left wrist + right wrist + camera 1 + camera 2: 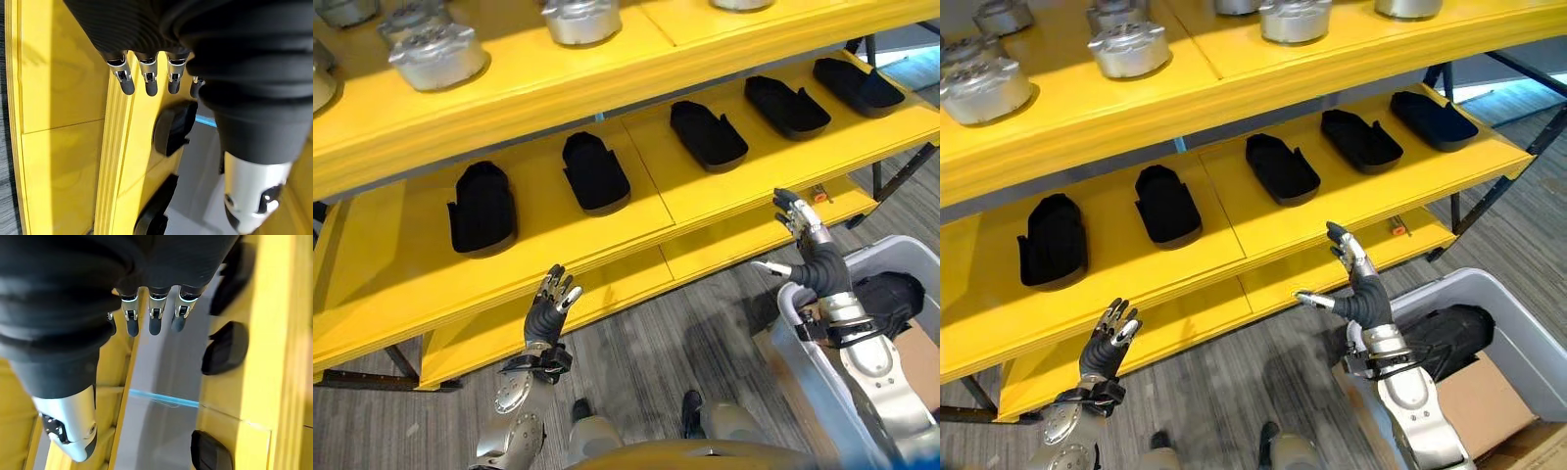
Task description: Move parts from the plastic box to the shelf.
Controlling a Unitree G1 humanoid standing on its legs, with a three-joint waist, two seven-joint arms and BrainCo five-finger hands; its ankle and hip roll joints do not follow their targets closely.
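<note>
In the left eye view, the yellow shelf carries a row of five black parts on its middle board, spaced apart with room left between them, while silver metal parts stand on the board above. The left hand is raised near the shelf's front edge with straight fingers and nothing in it. The right hand is lifted beside the same edge, fingers spread wide and thumb out, also empty. In the right eye view, the grey plastic box stands on a cardboard box at the robot's right, with a black part lying inside, probably the next one to carry over. The left wrist view shows that hand's straight fingers pointing at the shelf edge. In the right wrist view, the fingers are likewise straight and hold nothing.
</note>
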